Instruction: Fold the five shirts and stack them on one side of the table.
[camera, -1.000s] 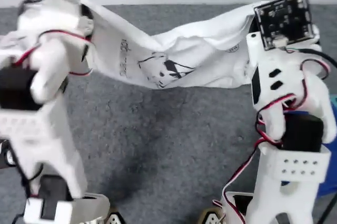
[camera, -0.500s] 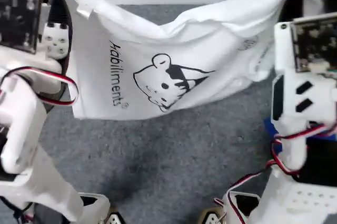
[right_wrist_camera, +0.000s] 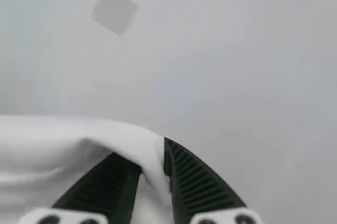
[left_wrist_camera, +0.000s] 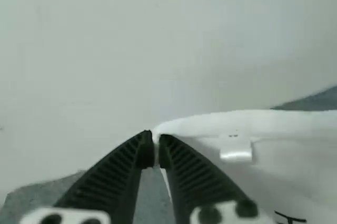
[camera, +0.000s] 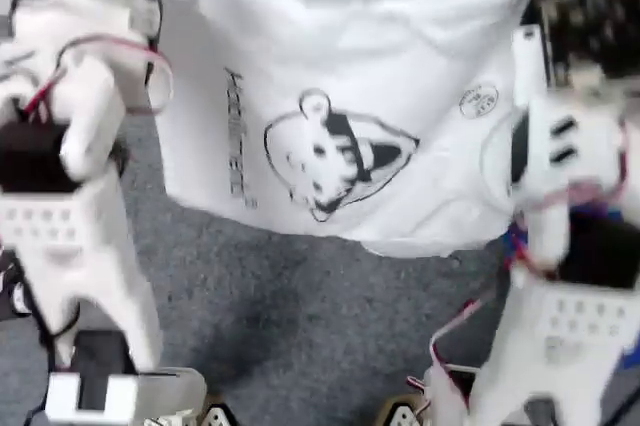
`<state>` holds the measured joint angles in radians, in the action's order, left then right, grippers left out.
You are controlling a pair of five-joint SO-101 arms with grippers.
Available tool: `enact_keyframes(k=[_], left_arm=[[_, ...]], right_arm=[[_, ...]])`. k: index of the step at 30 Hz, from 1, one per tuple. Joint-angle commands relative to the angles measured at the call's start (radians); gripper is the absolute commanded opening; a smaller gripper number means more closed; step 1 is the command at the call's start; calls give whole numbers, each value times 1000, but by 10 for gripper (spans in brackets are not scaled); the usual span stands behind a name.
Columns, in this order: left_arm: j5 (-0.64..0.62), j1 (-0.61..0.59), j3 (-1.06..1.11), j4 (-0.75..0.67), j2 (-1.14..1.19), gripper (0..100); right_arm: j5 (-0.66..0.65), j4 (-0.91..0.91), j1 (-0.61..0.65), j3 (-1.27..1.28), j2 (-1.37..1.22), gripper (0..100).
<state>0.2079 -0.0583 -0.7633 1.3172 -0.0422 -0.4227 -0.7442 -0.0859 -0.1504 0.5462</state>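
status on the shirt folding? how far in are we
Done: nothing I can confirm as folded or stacked. In hand: one white shirt, unfolded, is held up spread over the grey table, with the left gripper shut on one top corner and the right gripper shut on the other. Left: lay it down, fold it, start the stack at one side, then do the remaining shirts.

White shirt — black cartoon print — over grey table
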Motion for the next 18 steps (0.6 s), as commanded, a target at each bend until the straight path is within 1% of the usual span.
enact_keyframes(k=[1,5,10,14,18], left_arm=[[-3,-25,-56,-140,100,13],[0,-25,-197,-218,229,13],[0,-18,-472,-261,391,13],[0,-23,-641,-209,517,13],[0,-25,-710,-68,591,13]], right_arm=[[-6,147,-5,-21,-77,10],[-6,236,-5,-110,-199,10],[-5,262,-4,-382,-380,10],[-5,197,16,-523,-518,10],[-5,18,18,-557,-562,10]])
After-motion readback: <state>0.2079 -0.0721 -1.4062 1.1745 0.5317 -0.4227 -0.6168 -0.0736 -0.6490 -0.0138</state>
